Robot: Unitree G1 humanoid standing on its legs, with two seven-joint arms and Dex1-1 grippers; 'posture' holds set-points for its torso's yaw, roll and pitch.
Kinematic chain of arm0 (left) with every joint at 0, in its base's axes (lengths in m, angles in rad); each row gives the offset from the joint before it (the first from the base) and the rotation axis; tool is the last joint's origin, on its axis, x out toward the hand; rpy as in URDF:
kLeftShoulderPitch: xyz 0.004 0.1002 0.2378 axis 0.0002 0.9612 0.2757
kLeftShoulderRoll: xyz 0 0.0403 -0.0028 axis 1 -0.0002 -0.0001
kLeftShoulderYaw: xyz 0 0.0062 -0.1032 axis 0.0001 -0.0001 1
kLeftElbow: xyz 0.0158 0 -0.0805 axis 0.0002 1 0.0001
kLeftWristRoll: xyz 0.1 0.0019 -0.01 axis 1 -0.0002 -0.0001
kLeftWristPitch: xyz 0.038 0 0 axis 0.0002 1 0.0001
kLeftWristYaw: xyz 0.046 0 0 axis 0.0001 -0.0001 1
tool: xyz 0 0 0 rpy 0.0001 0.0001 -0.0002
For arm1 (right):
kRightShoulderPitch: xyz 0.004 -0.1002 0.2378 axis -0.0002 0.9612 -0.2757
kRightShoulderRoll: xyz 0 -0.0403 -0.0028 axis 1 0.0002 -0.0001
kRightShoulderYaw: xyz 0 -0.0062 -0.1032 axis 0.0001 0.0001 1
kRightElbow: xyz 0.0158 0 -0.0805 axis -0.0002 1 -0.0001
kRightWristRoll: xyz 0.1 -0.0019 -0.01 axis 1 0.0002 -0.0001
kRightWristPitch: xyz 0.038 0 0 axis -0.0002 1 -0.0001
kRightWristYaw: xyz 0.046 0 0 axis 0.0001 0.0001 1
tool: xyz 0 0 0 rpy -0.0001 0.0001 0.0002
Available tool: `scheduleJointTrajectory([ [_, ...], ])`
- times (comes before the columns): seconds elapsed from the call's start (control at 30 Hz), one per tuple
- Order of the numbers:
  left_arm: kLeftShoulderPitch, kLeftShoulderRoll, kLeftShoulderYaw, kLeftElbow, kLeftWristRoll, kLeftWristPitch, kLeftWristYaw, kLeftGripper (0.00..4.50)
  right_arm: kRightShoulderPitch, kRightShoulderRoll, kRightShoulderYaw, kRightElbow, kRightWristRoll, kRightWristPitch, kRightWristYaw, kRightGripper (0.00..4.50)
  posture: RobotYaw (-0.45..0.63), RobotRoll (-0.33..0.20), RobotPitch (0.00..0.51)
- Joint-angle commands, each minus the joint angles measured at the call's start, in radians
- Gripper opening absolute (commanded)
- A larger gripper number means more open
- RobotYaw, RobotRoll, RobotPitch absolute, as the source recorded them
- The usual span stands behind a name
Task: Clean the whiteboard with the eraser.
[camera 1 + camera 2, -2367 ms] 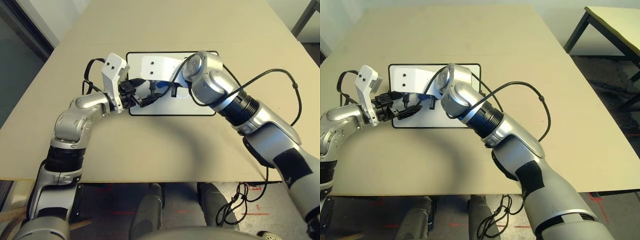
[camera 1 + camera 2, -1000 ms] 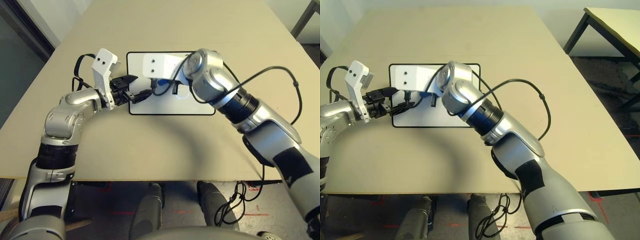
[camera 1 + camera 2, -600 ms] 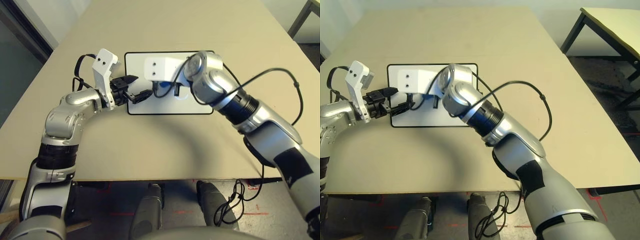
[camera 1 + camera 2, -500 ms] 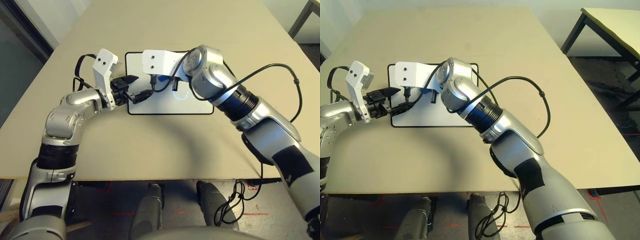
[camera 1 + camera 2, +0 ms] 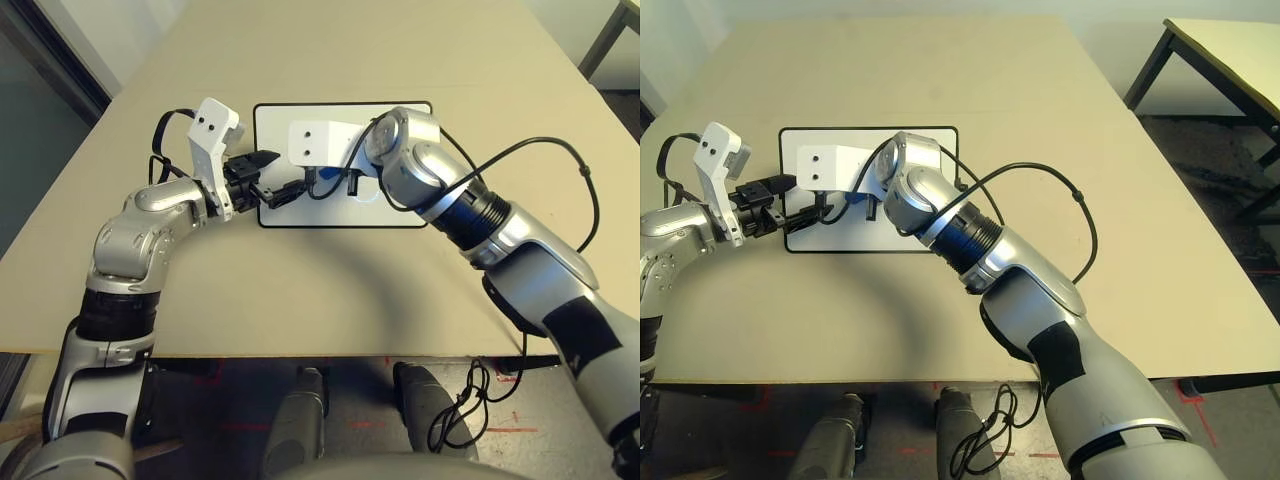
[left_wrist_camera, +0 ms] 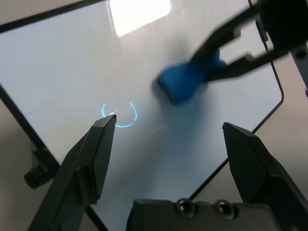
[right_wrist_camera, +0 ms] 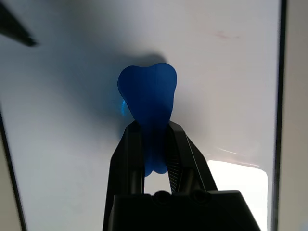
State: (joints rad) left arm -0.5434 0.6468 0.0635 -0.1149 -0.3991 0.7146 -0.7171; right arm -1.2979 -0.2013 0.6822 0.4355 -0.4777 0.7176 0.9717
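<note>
The whiteboard (image 5: 335, 214) lies flat on the table, black-framed, its surface nearly white, with a faint reddish mark (image 7: 221, 34). My right gripper (image 7: 153, 129) is shut on the waist of the blue eraser (image 7: 147, 98), whose wide end rests against the board near its left-middle. The left wrist view has the eraser (image 6: 187, 81) pinched between the right gripper's thin black fingers (image 6: 226, 33). My left gripper (image 5: 277, 174) hangs over the board's left edge, open and holding nothing, a short way from the eraser (image 5: 320, 176).
The beige table (image 5: 330, 290) has free room all round the board. A black cable (image 5: 560, 150) loops off my right forearm. A small black knob (image 6: 36, 175) sticks out from the board's side. Another table (image 5: 1230, 45) stands at the far right.
My right gripper has slid the eraser a little way across the board and back. The left gripper has stayed open at the board's left edge.
</note>
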Motion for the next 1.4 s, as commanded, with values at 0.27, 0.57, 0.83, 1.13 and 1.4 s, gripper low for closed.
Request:
scheduleJointTrajectory([
  [0.27,0.033,0.000,0.012,-0.036,-0.012,0.017,0.014,4.50,0.067,-0.030,0.048,-0.057,-0.032,0.000,0.063,0.57,0.05,0.000,0.159],
  [0.57,0.031,0.000,0.014,-0.036,-0.014,0.020,0.018,4.50,0.016,0.004,-0.007,0.043,-0.034,-0.035,0.009,0.57,0.05,0.000,0.157],
  [0.83,0.026,-0.003,0.012,-0.031,-0.013,0.018,0.018,4.50,0.048,0.001,0.005,0.039,-0.045,-0.038,0.020,0.57,0.05,0.000,0.157],
  [1.13,0.021,-0.005,0.009,-0.019,-0.009,0.011,0.016,4.50,0.097,-0.052,-0.001,-0.032,-0.060,0.006,0.049,0.57,0.03,0.000,0.155],
  [1.4,-0.011,-0.015,-0.008,0.016,0.001,-0.005,0.002,4.50,0.023,-0.073,-0.078,0.072,-0.045,0.007,-0.007,0.57,0.00,0.000,0.149],
])
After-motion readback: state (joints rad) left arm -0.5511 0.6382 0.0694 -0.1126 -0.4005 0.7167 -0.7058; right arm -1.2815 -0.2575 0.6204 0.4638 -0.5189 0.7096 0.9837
